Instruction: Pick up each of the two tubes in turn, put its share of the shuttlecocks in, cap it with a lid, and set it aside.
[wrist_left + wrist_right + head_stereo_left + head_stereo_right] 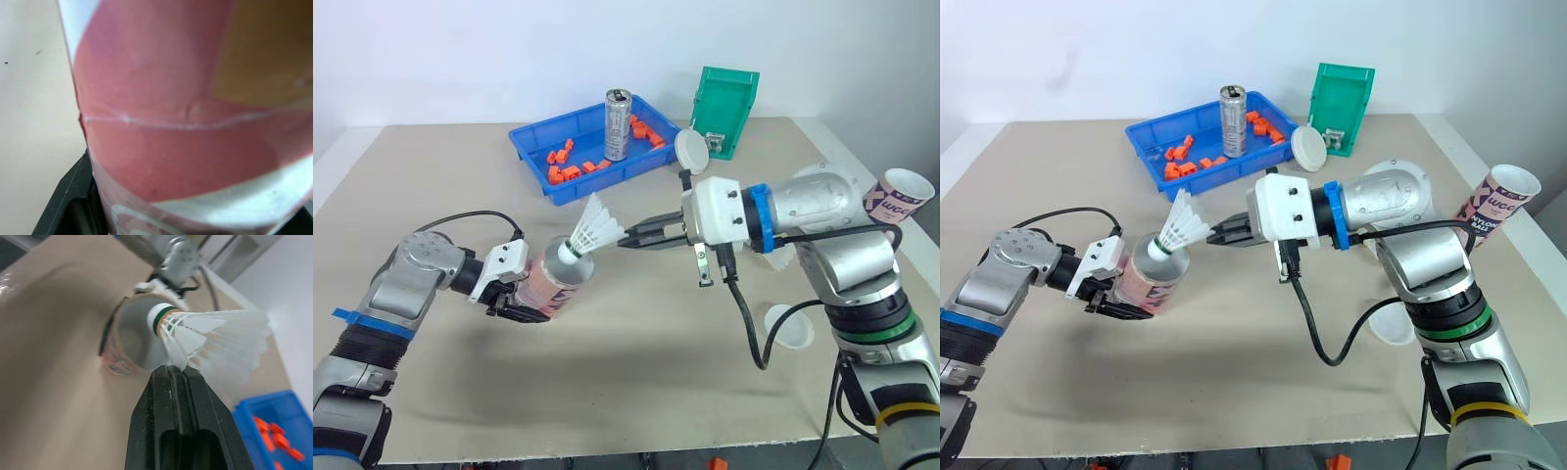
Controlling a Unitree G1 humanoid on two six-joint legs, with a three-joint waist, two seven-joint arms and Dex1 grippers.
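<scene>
My left gripper (521, 305) is shut on a pink and white tube (558, 277), holding it tilted above the table with its open mouth toward the right; the tube (186, 122) is close in the left wrist view. A white shuttlecock (594, 231) has its cork at the tube's mouth. My right gripper (626, 238) is shut on its feather skirt (215, 340). The grey tube mouth (134, 333) lies just behind the cork. A second tube (899, 196), white and purple, is at the table's right edge. One white lid (691, 150) leans by the green bin; another lid (790, 326) lies under my right arm.
A blue tray (533, 137) with orange pieces and a metal can (617, 124) stands at the back centre. A green bin (725, 110) is beside it on the right. White feathers (783, 260) show behind my right forearm. Bare table stretches along the front.
</scene>
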